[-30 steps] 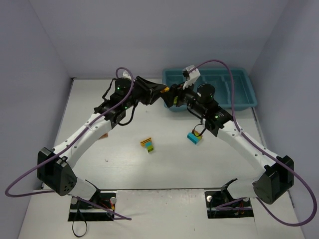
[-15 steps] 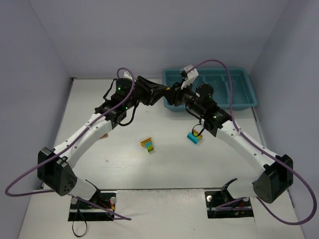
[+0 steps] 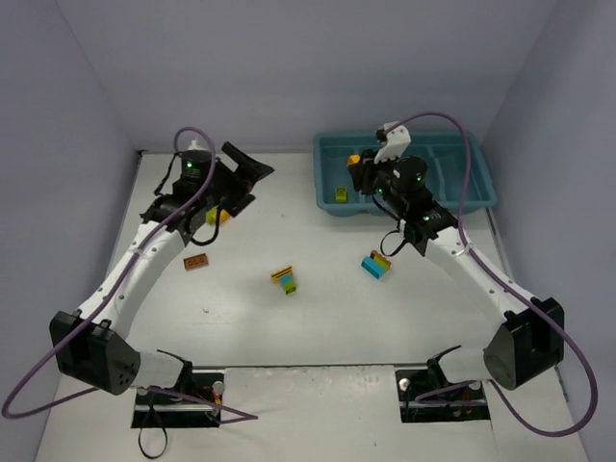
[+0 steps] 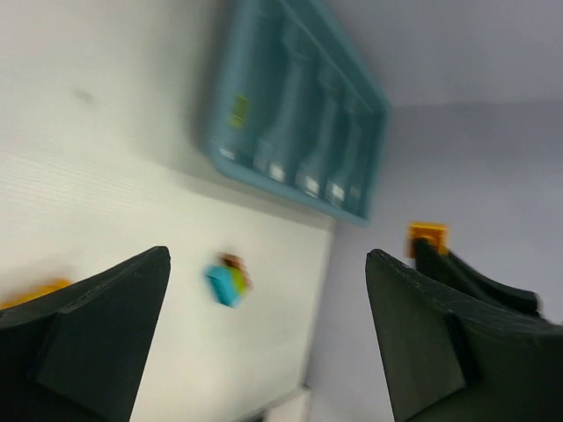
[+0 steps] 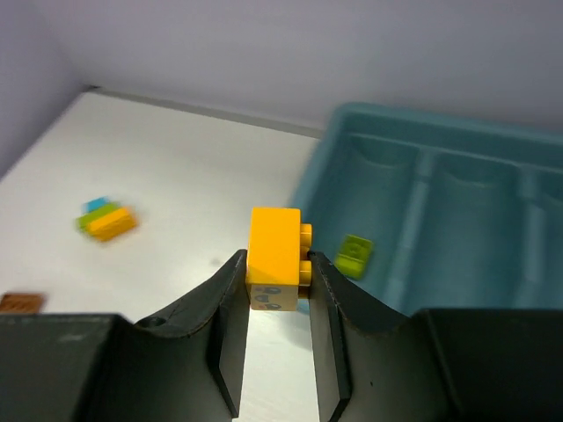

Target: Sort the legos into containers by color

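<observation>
One teal-blue rectangular plastic tray point(image 3: 486, 178), upper right; four compartments.
One small green plastic brick point(image 3: 340, 194).
One orange plastic brick point(image 5: 274, 257).
Three multicoloured clumps: yellow-green-cyan clump point(image 3: 284, 280), centre; cyan-yellow clump point(image 3: 376, 264), right of centre; cyan-green-orange clump, upper left.
One dark orange flat brick point(image 3: 196, 263), left.

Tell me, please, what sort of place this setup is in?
Most likely a robotics lab test cell: a left arm and right arm bolted to a white table, plain walls enclosing it, and toy bricks beside a teal tray.
</observation>
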Tool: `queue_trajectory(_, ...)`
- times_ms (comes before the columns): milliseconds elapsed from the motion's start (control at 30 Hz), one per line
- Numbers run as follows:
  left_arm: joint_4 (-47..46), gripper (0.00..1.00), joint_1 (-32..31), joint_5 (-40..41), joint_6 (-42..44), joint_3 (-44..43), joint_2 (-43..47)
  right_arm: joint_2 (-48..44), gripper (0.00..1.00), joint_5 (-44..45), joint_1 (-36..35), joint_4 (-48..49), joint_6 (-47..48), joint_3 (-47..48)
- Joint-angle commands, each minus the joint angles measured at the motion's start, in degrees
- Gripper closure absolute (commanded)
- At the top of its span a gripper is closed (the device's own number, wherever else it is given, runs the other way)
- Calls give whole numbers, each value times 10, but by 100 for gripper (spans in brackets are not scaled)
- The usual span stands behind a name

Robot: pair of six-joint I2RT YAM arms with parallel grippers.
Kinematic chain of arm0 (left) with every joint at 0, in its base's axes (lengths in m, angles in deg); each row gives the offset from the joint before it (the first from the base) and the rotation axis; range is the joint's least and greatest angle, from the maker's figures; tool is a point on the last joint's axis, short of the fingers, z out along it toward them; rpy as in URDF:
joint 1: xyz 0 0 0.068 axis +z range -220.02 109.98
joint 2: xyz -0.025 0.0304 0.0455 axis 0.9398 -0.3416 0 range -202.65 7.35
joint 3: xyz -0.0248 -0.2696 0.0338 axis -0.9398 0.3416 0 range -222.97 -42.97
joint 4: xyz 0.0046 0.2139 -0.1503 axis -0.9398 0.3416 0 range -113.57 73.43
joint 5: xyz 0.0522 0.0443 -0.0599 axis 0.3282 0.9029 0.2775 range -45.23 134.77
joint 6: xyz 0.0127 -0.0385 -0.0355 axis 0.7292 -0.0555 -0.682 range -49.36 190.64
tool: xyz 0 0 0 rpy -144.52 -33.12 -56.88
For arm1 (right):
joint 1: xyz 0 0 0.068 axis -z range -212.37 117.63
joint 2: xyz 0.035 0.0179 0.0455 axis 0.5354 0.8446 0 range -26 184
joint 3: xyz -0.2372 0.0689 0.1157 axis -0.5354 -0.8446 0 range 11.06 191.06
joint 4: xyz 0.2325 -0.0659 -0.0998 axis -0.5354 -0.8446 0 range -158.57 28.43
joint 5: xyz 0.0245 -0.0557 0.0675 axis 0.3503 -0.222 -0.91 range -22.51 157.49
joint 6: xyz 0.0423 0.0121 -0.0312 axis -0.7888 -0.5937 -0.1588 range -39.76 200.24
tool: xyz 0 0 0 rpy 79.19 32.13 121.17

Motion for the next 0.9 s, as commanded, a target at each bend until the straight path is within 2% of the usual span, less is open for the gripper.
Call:
queue_trajectory(0,141,14,57,57,166,-22,39,38,100,90,66,2,-7,5)
queue_trajectory(67,208,14,72,100,218,-23,46,59,100,144,106,-22,-14,21)
queue_trajectory(167,259,14,99,159,301,2,59,108,100,135,151,-28,-17,49)
queue_trajectory(333,264,14,166,153,340,80,74,212,100,74,195,-47,-31,114)
queue_trajectory(467,262,14,182,162,357,107,67,291,100,30,200,-63,-15,166)
queue_trajectory(667,260,14,197,171,374,122,38,354,99,7,199,-76,-12,225)
queue_trajectory(800,252,14,201,178,378,131,23,383,93,-4,200,-76,-14,258)
queue_trajectory(867,249,14,203,179,380,135,14,405,84,-15,200,-78,-13,283)
